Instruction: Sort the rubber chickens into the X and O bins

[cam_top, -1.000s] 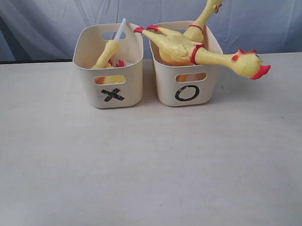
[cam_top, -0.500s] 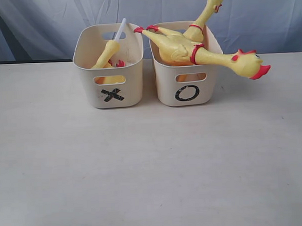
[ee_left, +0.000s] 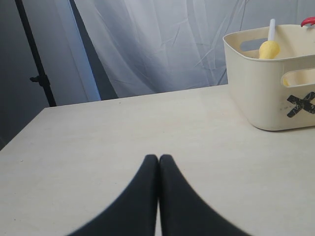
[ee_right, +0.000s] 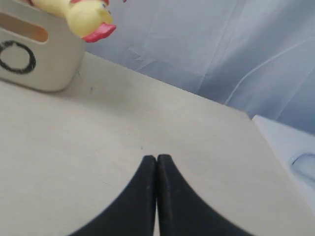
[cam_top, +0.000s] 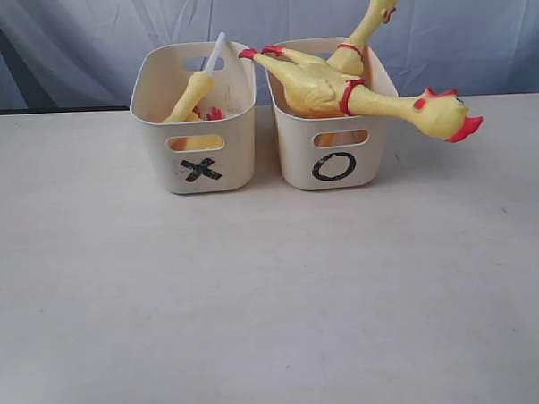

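Two cream bins stand side by side at the back of the table. The X bin (cam_top: 198, 174) holds a yellow neck with a white tube (cam_top: 196, 87) and a red-footed piece (cam_top: 213, 113). In the O bin (cam_top: 335, 168) lie two whole rubber chickens: one (cam_top: 372, 101) hangs its head over the right rim, the other (cam_top: 369, 23) sticks its neck up behind. Neither arm shows in the exterior view. My left gripper (ee_left: 158, 157) is shut and empty above bare table, left of the X bin (ee_left: 268, 93). My right gripper (ee_right: 156, 157) is shut and empty, right of the O bin (ee_right: 42, 64).
A pale blue-white curtain (cam_top: 262, 23) hangs behind the table. A dark stand pole (ee_left: 34, 59) rises past the table's left end. The table's right edge (ee_right: 268, 147) runs close to my right gripper, with a light surface beyond it.
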Controlling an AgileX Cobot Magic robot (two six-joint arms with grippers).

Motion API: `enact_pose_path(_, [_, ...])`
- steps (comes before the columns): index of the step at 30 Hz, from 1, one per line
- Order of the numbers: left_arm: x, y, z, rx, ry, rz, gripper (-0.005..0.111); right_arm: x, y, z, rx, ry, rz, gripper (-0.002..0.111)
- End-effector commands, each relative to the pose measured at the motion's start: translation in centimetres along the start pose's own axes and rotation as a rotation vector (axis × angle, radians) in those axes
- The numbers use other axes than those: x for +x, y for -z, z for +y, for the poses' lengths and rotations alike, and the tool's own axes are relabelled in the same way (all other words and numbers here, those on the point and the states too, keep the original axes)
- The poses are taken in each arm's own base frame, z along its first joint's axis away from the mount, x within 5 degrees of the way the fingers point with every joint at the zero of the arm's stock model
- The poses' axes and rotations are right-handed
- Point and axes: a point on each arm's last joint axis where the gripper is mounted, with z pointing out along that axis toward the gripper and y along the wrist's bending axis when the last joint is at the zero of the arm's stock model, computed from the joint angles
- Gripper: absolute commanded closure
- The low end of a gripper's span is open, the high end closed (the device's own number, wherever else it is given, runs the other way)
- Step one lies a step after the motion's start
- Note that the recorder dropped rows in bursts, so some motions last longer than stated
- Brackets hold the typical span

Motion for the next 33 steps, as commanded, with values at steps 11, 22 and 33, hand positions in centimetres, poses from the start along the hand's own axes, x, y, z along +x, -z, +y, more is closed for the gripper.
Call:
enact_pose_path(11, [0.11,0.00,0.01,-0.005,0.005,-0.001,0.107,0.05,0.00,-0.01,0.007,-0.488,-0.008,0.108])
enact_pose_path(22, [0.10,0.00,0.01,-0.005,0.007,-0.001,0.107,0.18,0.00,0.05,0.003,-0.367,0.008,0.108])
enact_pose_path(33, [0.10,0.00,0.01,-0.005,0.007,-0.001,0.107,0.18,0.00,0.05,0.003,-0.369,0.008,0.108])
